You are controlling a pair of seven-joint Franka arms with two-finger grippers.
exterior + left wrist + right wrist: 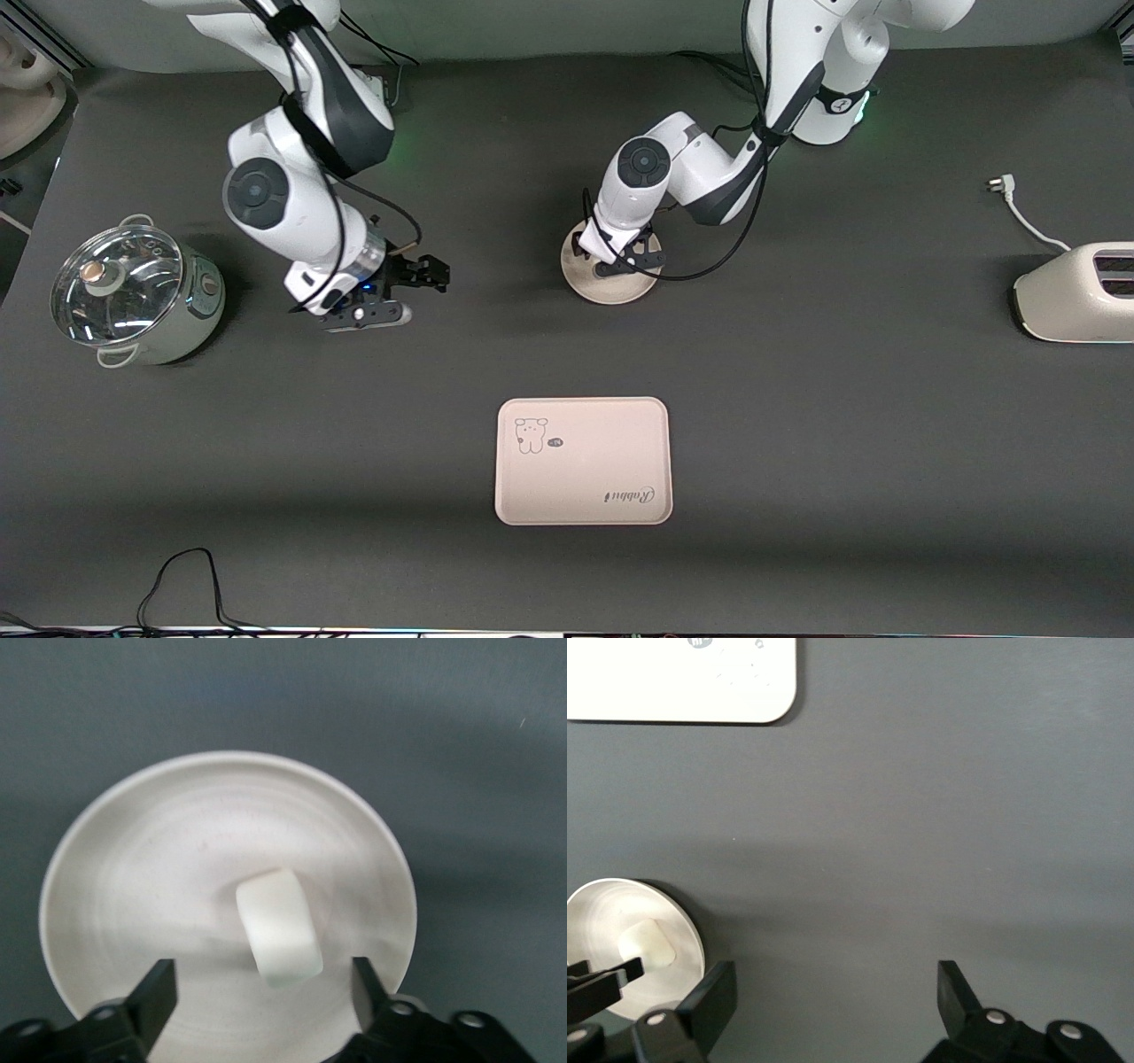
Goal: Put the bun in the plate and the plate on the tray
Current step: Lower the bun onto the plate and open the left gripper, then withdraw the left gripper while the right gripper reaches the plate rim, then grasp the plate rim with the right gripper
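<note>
The desk (797, 461) is covered by a dark grey matt cloth-like surface. The plate (159, 868) is seen as smooth, faintly sheened cream ceramic, the bun (277, 937) as smooth and matt. The tray (585, 478) appears matt plastic. The pot (190, 310) is glossy, its lid (115, 283) clear glass.

Robot lab test bench, not a real kitchen. 2 white Franka arms bolted along one edge of a counter (797, 425) covered in dark grey mat, loose cables at the edges. Kitchen props staged on it: lidded pot (133, 297), toaster (1076, 292) unplugged, cartoon tray (582, 461).
</note>
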